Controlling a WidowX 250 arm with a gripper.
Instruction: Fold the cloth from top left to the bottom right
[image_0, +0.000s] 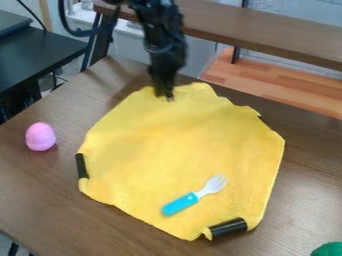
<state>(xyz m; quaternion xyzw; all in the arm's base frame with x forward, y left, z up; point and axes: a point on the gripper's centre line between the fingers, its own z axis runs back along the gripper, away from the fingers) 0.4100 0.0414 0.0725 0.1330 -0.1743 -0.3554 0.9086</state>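
The black gripper (165, 96) hangs at the top edge of the yellow cloth (153, 145), its tips low over the cloth's upper part; whether they touch it I cannot tell. The cloth lies spread on the brown table, its outline uneven, with small folds along the top and at the bottom right corner. A fork with a blue handle (180, 204) and a pale head lies on the cloth's lower part.
A pink egg (41, 136) stands on the table (40, 185) left of the cloth. Black pieces show at the cloth's edges, one at lower right (228, 228). A green object (328, 249) sits at the bottom right corner.
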